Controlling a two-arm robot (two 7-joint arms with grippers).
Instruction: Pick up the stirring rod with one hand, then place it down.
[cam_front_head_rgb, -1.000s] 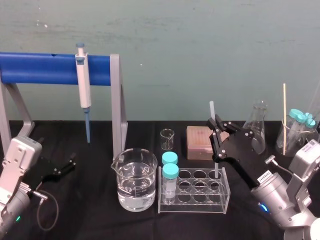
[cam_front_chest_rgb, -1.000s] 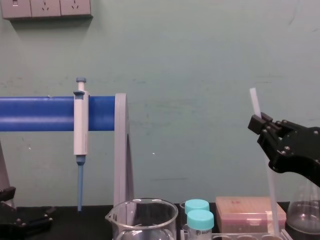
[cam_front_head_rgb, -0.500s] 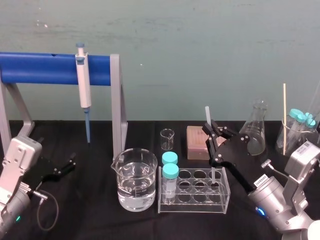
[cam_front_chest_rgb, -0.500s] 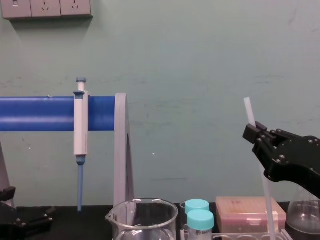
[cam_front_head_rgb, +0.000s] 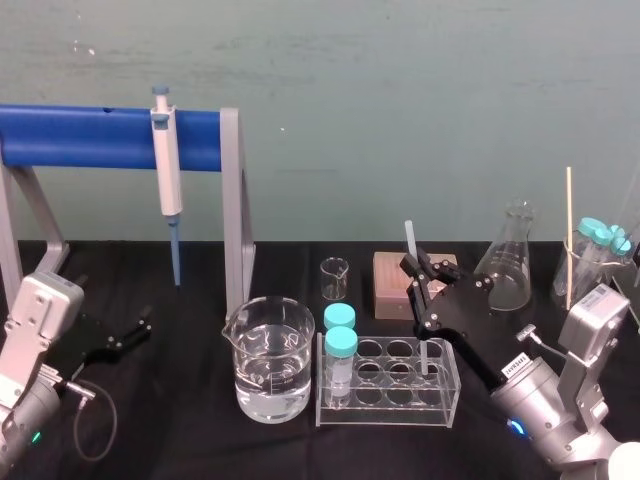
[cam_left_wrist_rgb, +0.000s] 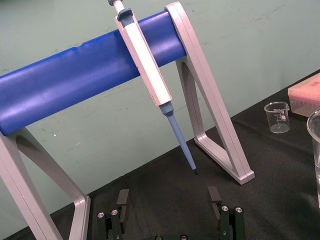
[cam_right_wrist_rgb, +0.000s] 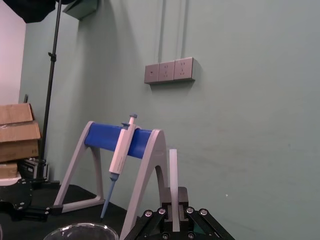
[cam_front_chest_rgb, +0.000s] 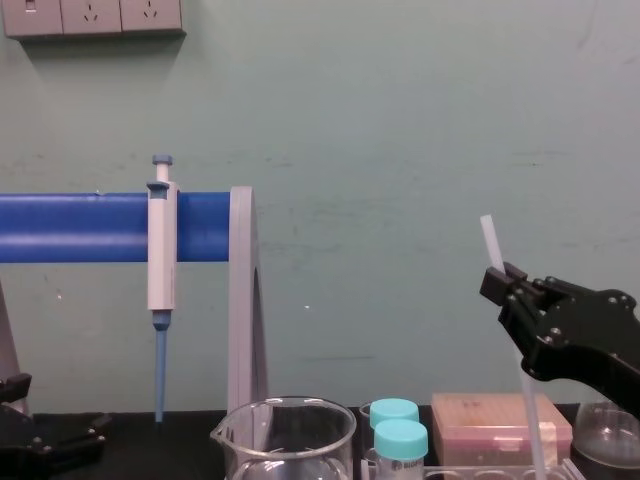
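The stirring rod is a thin whitish stick standing almost upright, its top leaning slightly left. My right gripper is shut on its upper part, with a short length sticking out above the black fingers. The rod's lower end reaches down into a back right well of the clear tube rack. In the right wrist view the stirring rod rises between the closed fingertips. My left gripper rests open and empty low at the left of the table, near the blue stand.
A white-and-blue pipette hangs on the blue stand. A beaker of water, two cyan-capped tubes, a small beaker, a pink box, a flask and a jar of tubes surround the rack.
My right gripper has come down and to the left with the rod, so the rod's lower end sits deeper in the rack. The left arm has not moved.
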